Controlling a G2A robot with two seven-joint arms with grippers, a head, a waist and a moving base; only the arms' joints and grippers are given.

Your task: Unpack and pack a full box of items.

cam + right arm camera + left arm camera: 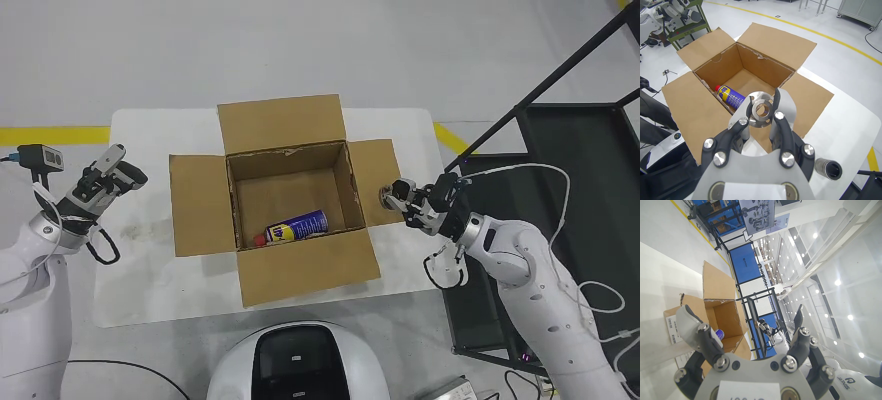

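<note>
Right gripper point(762, 96) was closed on the metal flange point(761, 111) over a flap of the box point(290, 130), left gripper point(742, 308) stood wide open and empty, and only the spray can point(295, 228) lay inside, so I judged much was left.

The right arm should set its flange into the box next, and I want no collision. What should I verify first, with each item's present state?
1. Grip: ok; right gripper shut on the flange.
2. Flaps: ok; the box stands open, four flaps out.
3. Position over the opening: not ok; the flange hangs above the flap on the robot's right.
4. Landing room: ok; spray can lies at the near wall, bare floor beyond.
5. Other arm: ok; left gripper open, left of the box.
</note>
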